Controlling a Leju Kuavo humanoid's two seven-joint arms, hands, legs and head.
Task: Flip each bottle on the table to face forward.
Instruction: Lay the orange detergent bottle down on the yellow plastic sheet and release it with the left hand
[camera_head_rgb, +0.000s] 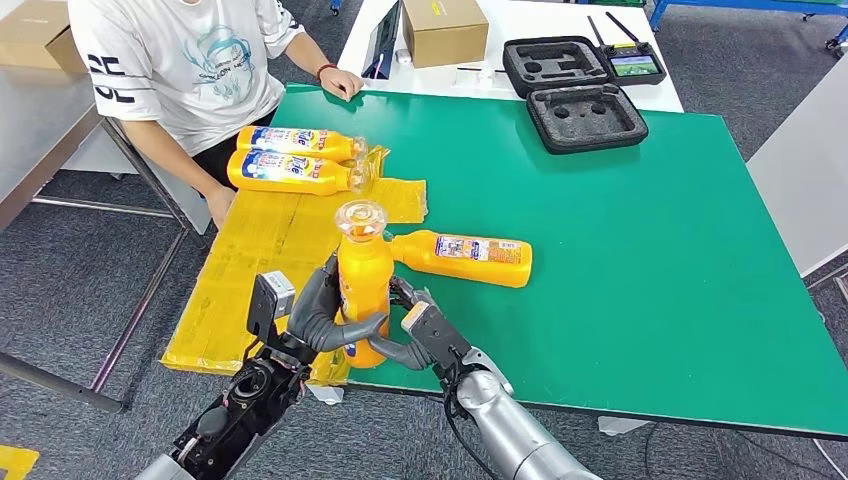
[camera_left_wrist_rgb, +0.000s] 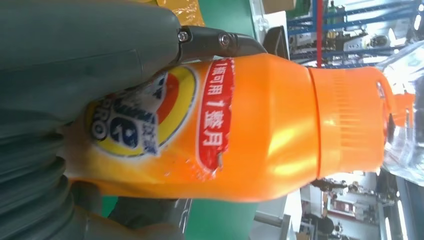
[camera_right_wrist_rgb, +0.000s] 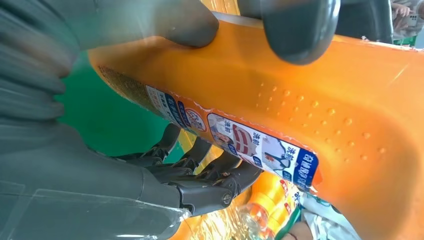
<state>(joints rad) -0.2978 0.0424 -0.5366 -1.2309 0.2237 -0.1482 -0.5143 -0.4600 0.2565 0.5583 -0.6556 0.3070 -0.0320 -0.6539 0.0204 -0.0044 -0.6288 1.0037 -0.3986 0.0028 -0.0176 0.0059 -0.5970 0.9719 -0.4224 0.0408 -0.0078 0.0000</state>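
You've got both the left hand (camera_head_rgb: 325, 318) and right hand (camera_head_rgb: 418, 330) gripping the upright bottle (camera_head_rgb: 363, 285) at the bench (camera_head_rgb: 640, 250) edge; loosen unevenly and it could topple off.

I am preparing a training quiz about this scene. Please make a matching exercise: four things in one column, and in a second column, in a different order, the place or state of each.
Things:
1. upright bottle
2. single lying bottle
3. two bottles side by side
4. black foam case

Places or states:
A. lying on the yellow sheet, near the person
B. open, at the far edge of the green table
C. held between the left hand and the right hand
D. lying on the bare green surface

Pairs: 1-C, 2-D, 3-A, 4-B
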